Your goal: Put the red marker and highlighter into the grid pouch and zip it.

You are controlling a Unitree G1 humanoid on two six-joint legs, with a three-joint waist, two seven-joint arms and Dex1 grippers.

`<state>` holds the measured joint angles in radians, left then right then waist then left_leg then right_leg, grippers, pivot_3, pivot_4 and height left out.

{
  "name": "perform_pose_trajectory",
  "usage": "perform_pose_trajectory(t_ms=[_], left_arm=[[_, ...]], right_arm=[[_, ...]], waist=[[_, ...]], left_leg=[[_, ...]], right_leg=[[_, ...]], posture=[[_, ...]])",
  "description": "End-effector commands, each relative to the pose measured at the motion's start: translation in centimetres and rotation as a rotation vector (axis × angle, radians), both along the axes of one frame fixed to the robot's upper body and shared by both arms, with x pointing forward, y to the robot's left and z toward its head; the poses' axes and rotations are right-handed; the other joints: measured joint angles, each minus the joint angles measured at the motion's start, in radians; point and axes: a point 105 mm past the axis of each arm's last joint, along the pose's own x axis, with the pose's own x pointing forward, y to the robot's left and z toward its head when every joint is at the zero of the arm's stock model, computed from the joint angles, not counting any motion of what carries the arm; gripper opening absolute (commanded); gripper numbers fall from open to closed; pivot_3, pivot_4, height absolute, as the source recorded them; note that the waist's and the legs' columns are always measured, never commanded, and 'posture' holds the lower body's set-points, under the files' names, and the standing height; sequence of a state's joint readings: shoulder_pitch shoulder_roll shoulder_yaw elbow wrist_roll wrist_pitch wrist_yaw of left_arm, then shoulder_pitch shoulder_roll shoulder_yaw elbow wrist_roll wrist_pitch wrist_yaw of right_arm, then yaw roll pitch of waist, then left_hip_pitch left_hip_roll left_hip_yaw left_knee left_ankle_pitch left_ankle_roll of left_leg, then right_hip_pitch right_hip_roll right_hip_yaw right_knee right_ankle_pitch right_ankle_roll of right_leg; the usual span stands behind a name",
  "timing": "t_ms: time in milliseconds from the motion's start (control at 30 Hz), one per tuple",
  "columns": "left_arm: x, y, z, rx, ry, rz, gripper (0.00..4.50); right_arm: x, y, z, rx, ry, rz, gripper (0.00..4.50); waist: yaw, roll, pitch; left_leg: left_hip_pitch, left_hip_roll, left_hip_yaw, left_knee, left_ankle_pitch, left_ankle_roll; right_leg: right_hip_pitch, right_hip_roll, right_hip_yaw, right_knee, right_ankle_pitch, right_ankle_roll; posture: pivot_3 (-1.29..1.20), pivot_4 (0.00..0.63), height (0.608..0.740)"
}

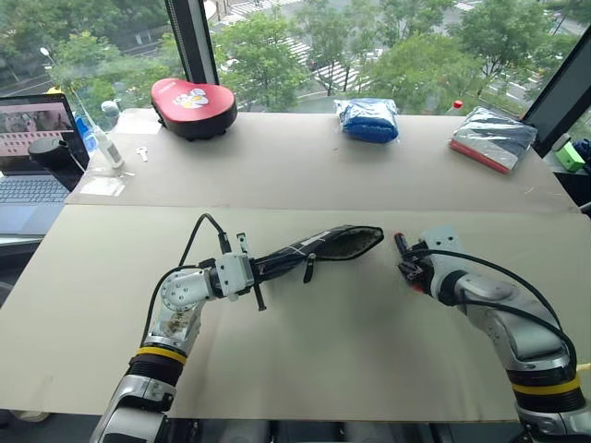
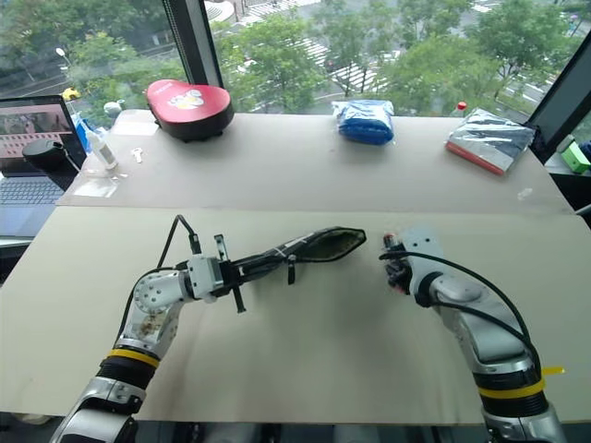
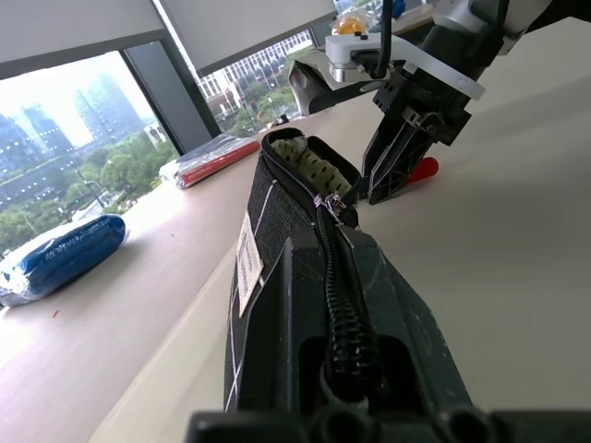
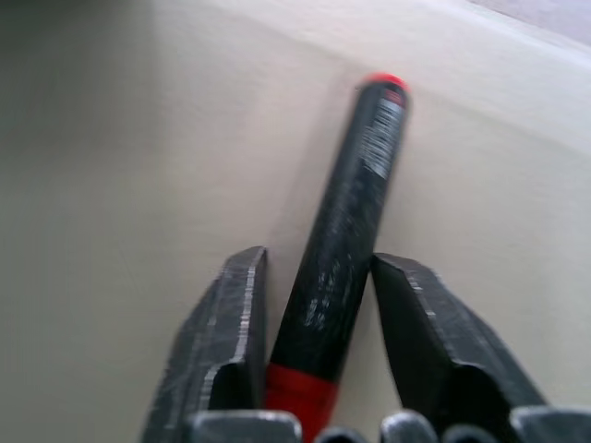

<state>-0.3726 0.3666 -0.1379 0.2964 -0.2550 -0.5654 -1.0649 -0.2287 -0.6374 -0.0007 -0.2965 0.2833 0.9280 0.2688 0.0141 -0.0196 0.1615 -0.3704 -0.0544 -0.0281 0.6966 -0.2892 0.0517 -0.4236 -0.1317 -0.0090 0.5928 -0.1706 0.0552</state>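
The wide beige tabletop (image 1: 305, 351) carried everything. My left jaws (image 1: 254, 272) were clamped on the closed end of the flat black grid pouch with white lines (image 1: 319, 249), holding it raised with its unzipped mouth turned toward my right arm, so that it could be loaded. My right jaws (image 4: 319, 305) straddled the slim black-barrelled, red-ended marker (image 4: 346, 221) raised above the tabletop just beside that mouth, closing but not yet tight. Something pale lay inside the mouth, too unclear to identify.
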Motion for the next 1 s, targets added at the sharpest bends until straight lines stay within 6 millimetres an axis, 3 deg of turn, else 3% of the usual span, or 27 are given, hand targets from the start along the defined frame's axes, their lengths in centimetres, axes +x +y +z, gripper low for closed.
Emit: perform_pose_trajectory(t_ms=[33,133,267,400,500,600,700,1000], left_arm=[[0.0,-0.2,1.4,-0.020,-0.058,-0.004,0.00],[0.0,-0.3,1.4,-0.020,-0.061,-0.006,0.00],[0.0,-0.4,1.3,-0.013,-0.057,-0.016,0.00],[0.1,-0.4,1.2,-0.007,-0.053,-0.021,0.00],[0.1,-0.3,1.2,-0.004,-0.052,-0.024,0.00],[0.2,-0.3,1.1,-0.003,-0.050,-0.026,0.00],[0.1,-0.4,1.1,-0.002,-0.048,-0.033,0.00],[-0.1,-0.3,1.1,0.003,-0.051,-0.039,0.00]], right_arm=[[-0.3,-1.6,-0.8,-0.053,0.020,-0.047,0.50],[0.5,-2.0,0.5,-0.043,-0.055,-0.068,0.50],[1.8,-0.5,7.1,0.007,-0.324,0.089,0.50],[0.3,1.0,12.0,-0.078,-0.497,0.347,0.50],[-2.3,2.5,11.8,-0.255,-0.460,0.626,0.50],[-3.7,2.9,11.1,-0.364,-0.415,0.775,0.50],[-4.1,3.3,11.1,-0.439,-0.434,0.855,0.50],[-3.1,4.0,8.7,-0.575,-0.426,0.944,0.50]], waist=[[0.000,0.000,0.000],[0.000,0.000,0.000],[-0.003,0.000,0.000],[-0.007,0.001,0.001],[-0.004,0.001,0.001],[-0.004,0.000,0.001],[-0.007,0.000,0.001],[-0.004,0.000,0.001]], left_leg=[[0.000,0.000,0.000,0.000,0.000,0.000],[0.000,0.000,0.000,0.000,0.000,0.000],[0.000,0.000,0.000,0.000,0.000,0.000],[0.000,0.000,0.001,-0.001,0.000,0.000],[0.000,0.001,0.000,-0.001,0.000,0.000],[0.000,0.001,0.001,-0.001,-0.001,0.001],[0.000,0.001,0.002,0.000,-0.001,0.001],[0.000,0.002,0.002,0.000,0.000,0.000]], right_leg=[[0.000,0.000,0.000,0.000,0.000,0.000],[0.000,0.000,0.000,0.000,0.000,0.000],[-0.001,0.000,0.001,0.000,0.000,0.000],[-0.002,0.000,0.001,0.000,0.000,0.000],[-0.001,0.002,-0.001,0.000,0.000,0.000],[0.000,0.002,-0.002,0.000,0.000,0.001],[0.000,0.001,0.001,-0.001,0.000,0.001],[-0.001,0.001,0.002,-0.001,0.000,0.000]], posture=[[0.00,0.150,0.740],[0.00,0.150,0.740],[0.00,0.150,0.740],[0.00,0.150,0.740],[0.00,0.150,0.740],[0.00,0.150,0.740],[0.00,0.150,0.740],[0.00,0.150,0.740]])
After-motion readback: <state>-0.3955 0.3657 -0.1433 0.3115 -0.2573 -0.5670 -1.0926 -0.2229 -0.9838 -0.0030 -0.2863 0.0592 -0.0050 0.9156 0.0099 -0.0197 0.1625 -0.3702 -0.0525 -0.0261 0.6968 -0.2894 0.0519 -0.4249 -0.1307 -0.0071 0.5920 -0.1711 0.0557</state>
